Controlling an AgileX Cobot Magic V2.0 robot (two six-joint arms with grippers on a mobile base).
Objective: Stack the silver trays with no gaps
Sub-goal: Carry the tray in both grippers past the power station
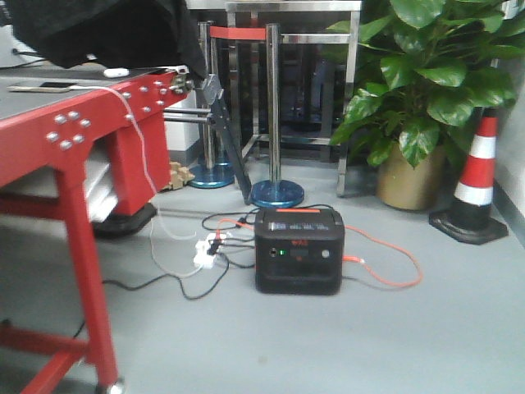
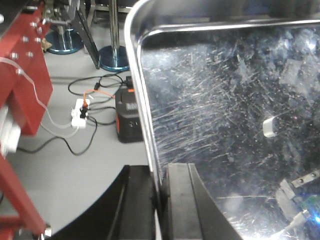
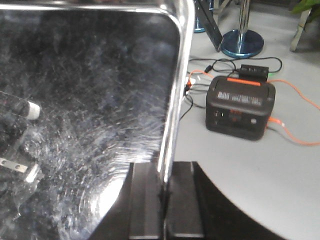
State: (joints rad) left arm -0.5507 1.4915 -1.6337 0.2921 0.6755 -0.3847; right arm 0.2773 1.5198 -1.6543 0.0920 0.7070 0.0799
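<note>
Front view: no tray, only a black boxy power station (image 1: 298, 250) on the grey floor (image 1: 410, 345). Left wrist: the left gripper (image 2: 160, 200) pinches one rim of the scratched, shiny rectangular steel tray (image 2: 225, 125), which is held aloft. Right wrist: the right gripper (image 3: 165, 200) clamps the opposite rim. The grips are thin, so uneven arms could twist it loose.

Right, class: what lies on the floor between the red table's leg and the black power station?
A white power strip with black and white cables, seen in the front-facing view.

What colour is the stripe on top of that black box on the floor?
Orange; the stripe on the box shows best in the right wrist view.
</note>
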